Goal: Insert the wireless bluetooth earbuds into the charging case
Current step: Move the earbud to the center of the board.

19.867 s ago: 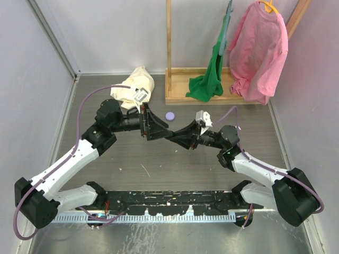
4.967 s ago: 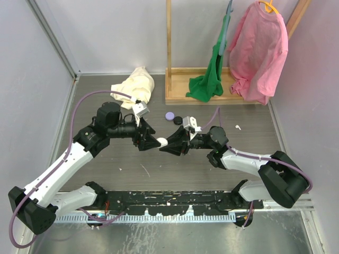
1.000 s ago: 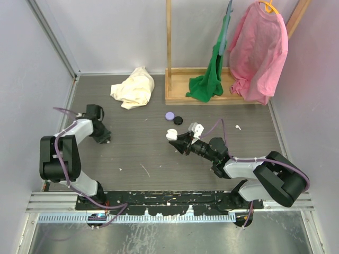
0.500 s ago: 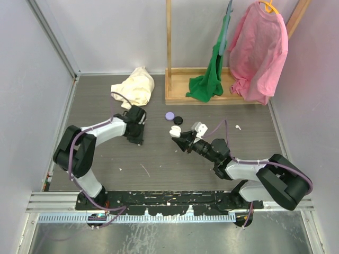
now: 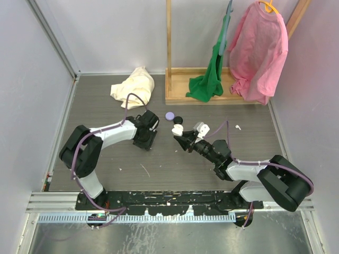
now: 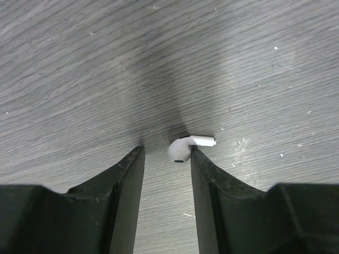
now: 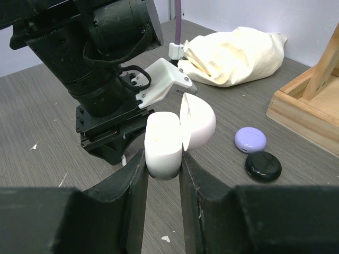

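A white earbud point(image 6: 183, 148) lies on the grey table, its stem pointing right. My left gripper point(image 6: 165, 152) stands open and points down at the table, and the earbud rests against the tip of its right finger point(image 6: 206, 169) without being clamped. From above, that gripper point(image 5: 145, 139) is at mid-table. Just to its right my right gripper point(image 7: 161, 159) is shut on the white charging case point(image 7: 165, 142), held upright with its lid open. The case point(image 5: 177, 128) is lifted off the table. I cannot see inside it.
A purple disc point(image 5: 169, 116) and a black disc point(image 5: 179, 119) lie just behind the case. A cream cloth point(image 5: 133, 87) sits at the back left. A wooden rack point(image 5: 180, 98) with green and pink clothes stands at the back. A small white bit point(image 5: 238, 127) lies right.
My left arm has swung from the left side to mid-table beside the case, and its jaws have opened. The right gripper with the case has edged slightly back.
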Available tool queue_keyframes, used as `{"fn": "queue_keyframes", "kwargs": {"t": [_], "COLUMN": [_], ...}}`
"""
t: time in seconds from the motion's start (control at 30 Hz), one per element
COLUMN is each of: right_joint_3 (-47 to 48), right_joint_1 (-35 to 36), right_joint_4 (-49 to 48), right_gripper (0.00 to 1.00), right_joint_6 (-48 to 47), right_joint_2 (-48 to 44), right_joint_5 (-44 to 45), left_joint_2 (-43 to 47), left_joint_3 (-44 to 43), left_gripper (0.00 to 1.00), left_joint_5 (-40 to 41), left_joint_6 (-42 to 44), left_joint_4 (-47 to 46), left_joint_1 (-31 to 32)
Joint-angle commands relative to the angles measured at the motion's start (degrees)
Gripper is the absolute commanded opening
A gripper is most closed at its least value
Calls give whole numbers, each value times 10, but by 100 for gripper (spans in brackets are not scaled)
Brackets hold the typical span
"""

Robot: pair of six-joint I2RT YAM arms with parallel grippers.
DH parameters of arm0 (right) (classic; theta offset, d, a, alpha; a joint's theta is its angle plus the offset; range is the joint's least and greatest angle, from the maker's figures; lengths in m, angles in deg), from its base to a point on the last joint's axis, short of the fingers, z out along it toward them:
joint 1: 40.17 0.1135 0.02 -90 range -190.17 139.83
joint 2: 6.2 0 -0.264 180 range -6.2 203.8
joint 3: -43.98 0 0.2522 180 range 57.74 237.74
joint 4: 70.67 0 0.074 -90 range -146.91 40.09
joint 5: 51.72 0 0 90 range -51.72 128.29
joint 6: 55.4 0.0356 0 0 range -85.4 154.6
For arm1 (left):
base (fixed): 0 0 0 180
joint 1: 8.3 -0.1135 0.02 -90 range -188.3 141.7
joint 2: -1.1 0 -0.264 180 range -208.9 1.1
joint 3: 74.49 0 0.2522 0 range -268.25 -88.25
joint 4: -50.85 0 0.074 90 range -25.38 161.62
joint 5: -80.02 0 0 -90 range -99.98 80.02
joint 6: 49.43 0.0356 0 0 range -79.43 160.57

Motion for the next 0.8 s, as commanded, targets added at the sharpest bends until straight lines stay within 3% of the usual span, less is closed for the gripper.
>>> {"fn": "queue_keyframes", "kwargs": {"t": [0.0, 0.33, 0.77], "right_joint_3": [-1, 1, 1], "right_joint_1": [1, 1, 1], "right_joint_4": [-47, -47, -44], "right_gripper": [1, 1, 1], "right_joint_6": [-10, -8, -10], "right_joint_2": [-12, -8, -10], "right_joint_5": [11, 6, 8], "left_joint_2": [14, 37, 61], "left_joint_3": [-7, 4, -29], "left_gripper": [42, 49, 50], "left_joint_5": [39, 115, 23], "left_joint_6": [-26, -86, -167], "left_joint_4": [28, 26, 50], "left_joint_1": [-2, -7, -14]}}
